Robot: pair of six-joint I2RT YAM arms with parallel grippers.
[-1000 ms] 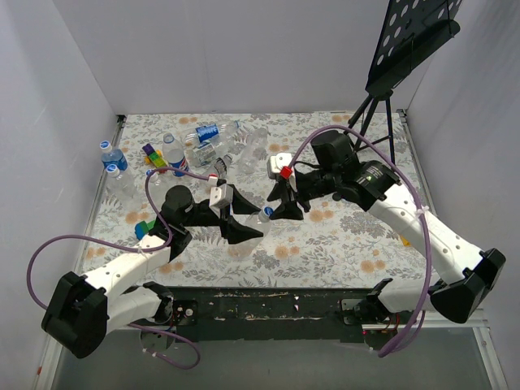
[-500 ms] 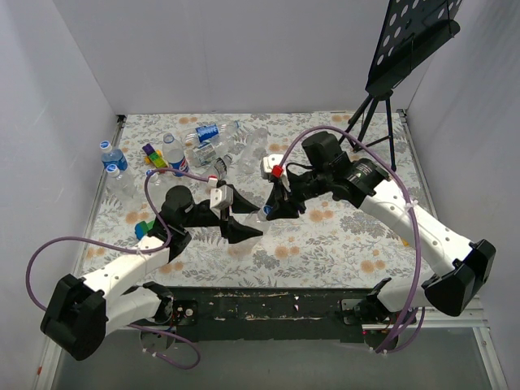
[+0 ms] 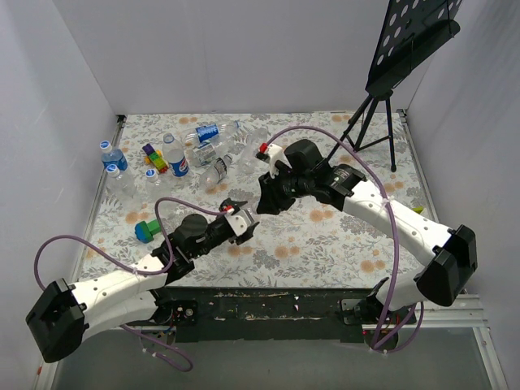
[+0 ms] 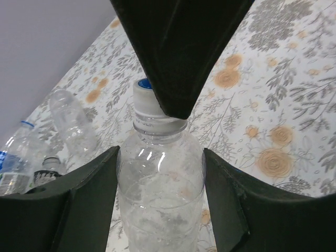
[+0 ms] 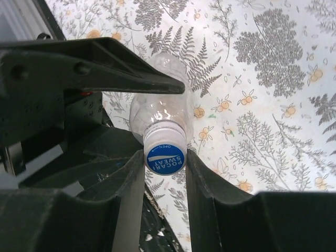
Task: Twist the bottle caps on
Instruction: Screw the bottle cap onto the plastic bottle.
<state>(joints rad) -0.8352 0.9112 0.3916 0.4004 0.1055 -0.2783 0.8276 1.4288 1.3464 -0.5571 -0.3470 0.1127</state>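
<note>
Both arms have drawn together at mid-desk since the earlier view: the right wrist has swung left, and the left arm now lies lower and stretched forward.

Between them is one clear bottle [image 4: 160,194], its blue-topped cap [image 5: 164,153] already seated on the neck. The left fingers [image 4: 89,199] clamp the bottle's body from both sides, probably to stop it turning. The right fingers [image 5: 207,194] are narrowed onto the cap's rim, touching it on either side, which looks like the grip for a tightening twist. How far the cap is threaded cannot be told. The bottle appears held off the desk, though the overhead view hides this.

Beneath lies the desk [image 3: 341,244], covered in a cloth printed with ferns and orange flowers. More bottles [image 3: 195,150] lie clustered at the far left, well apart, and a green-and-blue toy [image 3: 146,231] sits near the left arm. A black tripod stand [image 3: 382,106] rises in the far right corner, and plain white walls [image 3: 244,57] close the space.
</note>
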